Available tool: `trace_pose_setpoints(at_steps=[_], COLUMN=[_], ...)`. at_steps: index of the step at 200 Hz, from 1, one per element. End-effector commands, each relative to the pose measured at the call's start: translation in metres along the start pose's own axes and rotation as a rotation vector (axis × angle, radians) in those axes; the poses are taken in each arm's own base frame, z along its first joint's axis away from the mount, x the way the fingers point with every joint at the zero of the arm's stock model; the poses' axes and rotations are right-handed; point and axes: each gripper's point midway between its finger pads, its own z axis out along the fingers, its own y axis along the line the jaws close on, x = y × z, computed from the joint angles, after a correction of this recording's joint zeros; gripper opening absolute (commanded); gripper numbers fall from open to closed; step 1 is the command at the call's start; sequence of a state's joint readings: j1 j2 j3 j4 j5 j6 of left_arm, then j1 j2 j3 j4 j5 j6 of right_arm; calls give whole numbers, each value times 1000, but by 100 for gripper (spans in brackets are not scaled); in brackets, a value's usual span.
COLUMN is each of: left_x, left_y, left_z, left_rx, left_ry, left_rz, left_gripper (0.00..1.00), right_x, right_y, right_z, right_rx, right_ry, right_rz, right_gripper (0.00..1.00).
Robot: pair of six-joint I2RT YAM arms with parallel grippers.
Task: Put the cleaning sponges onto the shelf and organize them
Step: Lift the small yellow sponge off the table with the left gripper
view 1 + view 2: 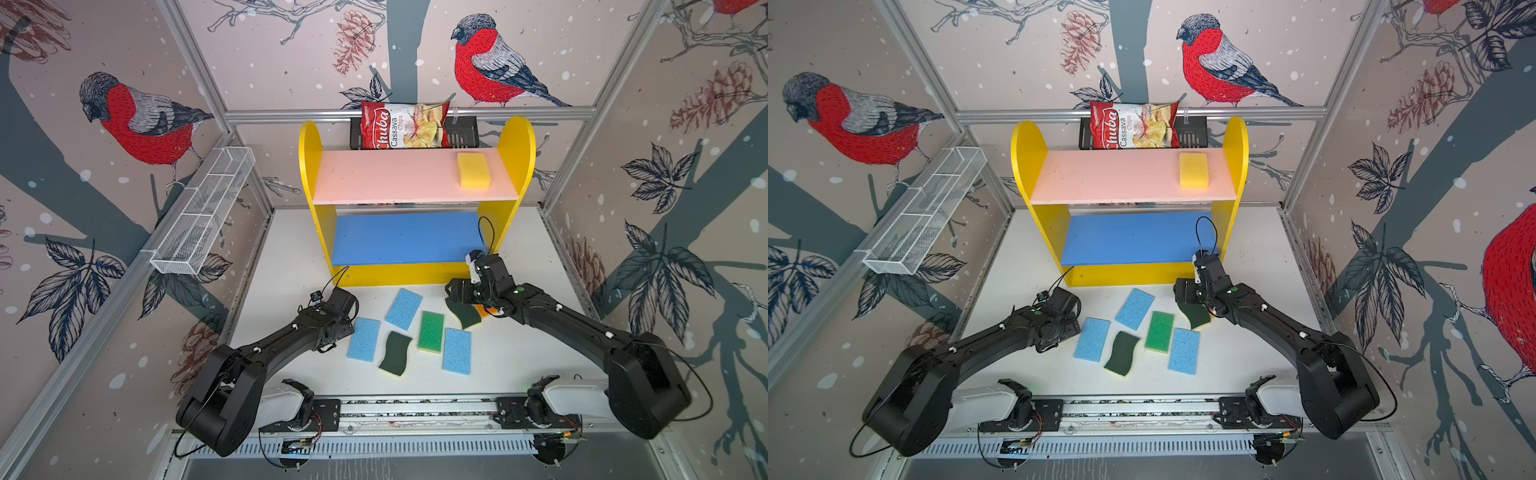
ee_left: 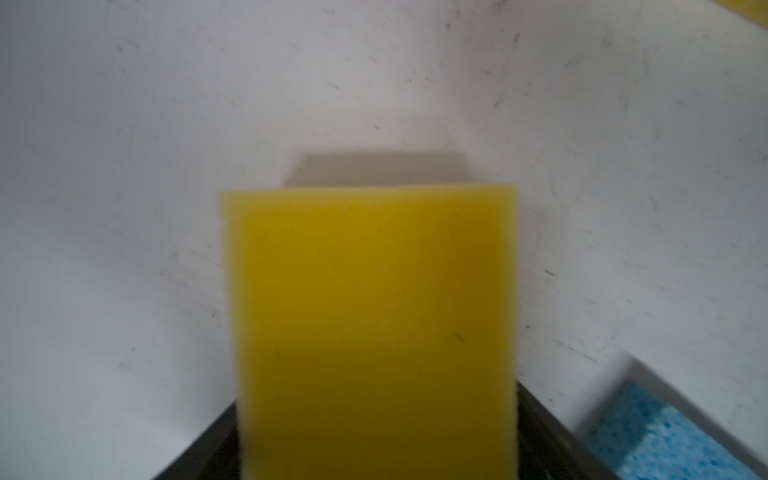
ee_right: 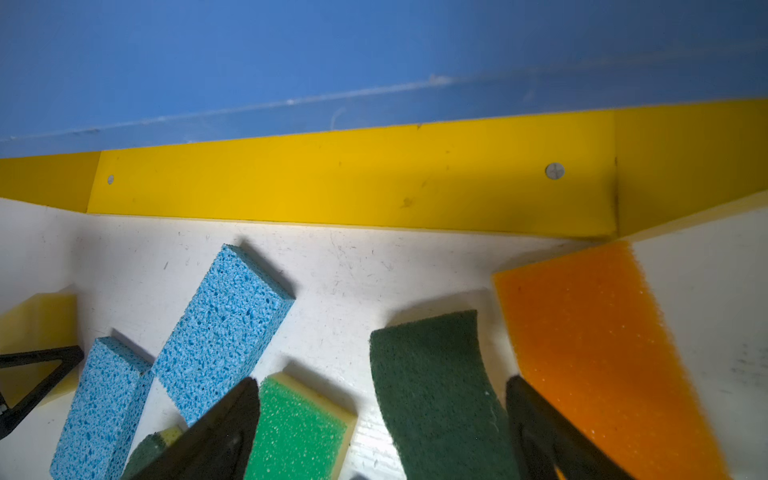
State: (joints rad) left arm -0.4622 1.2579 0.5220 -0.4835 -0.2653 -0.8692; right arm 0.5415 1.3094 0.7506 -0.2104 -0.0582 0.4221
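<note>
The yellow shelf (image 1: 314, 166) stands at the back, with one yellow sponge (image 1: 473, 170) on its pink top board. Three light blue sponges (image 1: 404, 308) (image 1: 364, 339) (image 1: 457, 351), a bright green one (image 1: 431, 331) and a dark-green wavy one (image 1: 395, 353) lie on the white table in front of it. My left gripper (image 2: 374, 415) is closing on a second yellow sponge (image 2: 370, 311) low over the table; the top views hide it under the wrist. My right gripper (image 3: 380, 384) hangs open over another dark-green wavy sponge (image 3: 432, 386), beside the orange sponge (image 3: 590, 345).
A red-and-white chips bag (image 1: 401, 126) leans in a black rack (image 1: 463, 133) behind the shelf. A white wire mesh basket (image 1: 203, 216) hangs on the left wall. The arms' mounting rail (image 1: 415, 409) runs along the front edge.
</note>
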Motion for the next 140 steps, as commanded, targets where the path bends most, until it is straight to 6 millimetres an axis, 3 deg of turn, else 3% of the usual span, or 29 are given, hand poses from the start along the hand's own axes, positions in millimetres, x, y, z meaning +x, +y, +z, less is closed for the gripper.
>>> trace_pose_setpoints(at_steps=[1,76,140], left_x=[3,16,7], left_y=[-2,0,-10], left_z=[3,8,-11], left_rx=[17,24,101], left_ry=[3,49,12], left_rz=[36,50,81], left_gripper=[81,70,64], right_x=[-1,2,1], right_y=[2,0,1], right_z=[0,-1,-4], right_rx=[-9,-2,4], right_ry=[-9,-4,-5], right_rz=[9,9,6], right_gripper=[93,92,92])
